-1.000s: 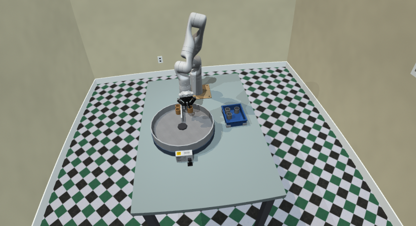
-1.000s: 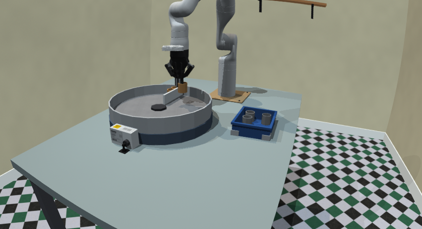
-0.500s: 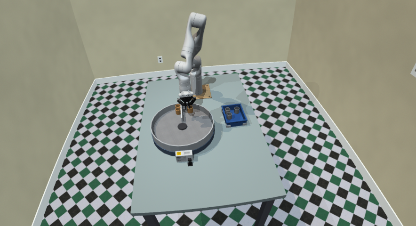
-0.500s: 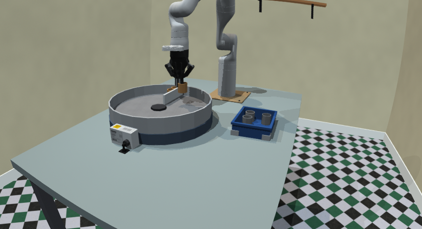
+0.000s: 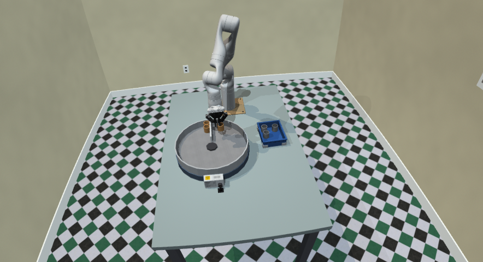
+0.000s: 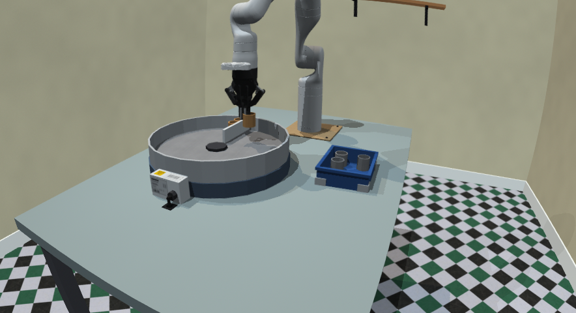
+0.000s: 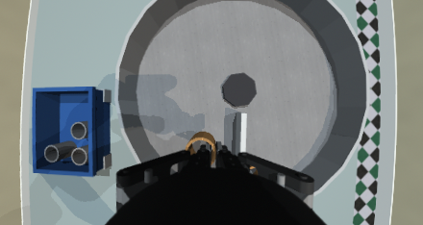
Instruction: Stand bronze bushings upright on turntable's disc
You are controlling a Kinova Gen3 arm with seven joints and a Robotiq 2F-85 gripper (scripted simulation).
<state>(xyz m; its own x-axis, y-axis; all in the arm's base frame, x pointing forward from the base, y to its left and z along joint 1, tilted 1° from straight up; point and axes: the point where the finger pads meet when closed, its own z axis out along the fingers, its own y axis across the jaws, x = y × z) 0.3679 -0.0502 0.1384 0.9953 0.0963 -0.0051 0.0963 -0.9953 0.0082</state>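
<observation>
My gripper [image 5: 213,122] hangs point-down over the far part of the turntable disc [image 5: 197,152], just inside the rim. It is shut on the wall of an upright bronze bushing [image 5: 220,126], which also shows in the exterior view [image 6: 248,119] and the wrist view [image 7: 202,143]. I cannot tell whether this bushing touches the disc. A second bronze bushing [image 5: 206,125] [image 6: 232,122] stands upright on the disc on the other side of the fingers. The dark hub [image 5: 211,147] is bare. Three steel bushings [image 5: 269,129] are in the blue crate [image 5: 271,132].
A white upright vane [image 6: 232,132] runs from near the hub toward the gripper. The turntable has a raised grey rim [image 6: 219,165] and a control box [image 5: 213,180] at its front. The crate stands to the right of the turntable [image 6: 347,167]. The arm's base plate [image 5: 237,107] is behind.
</observation>
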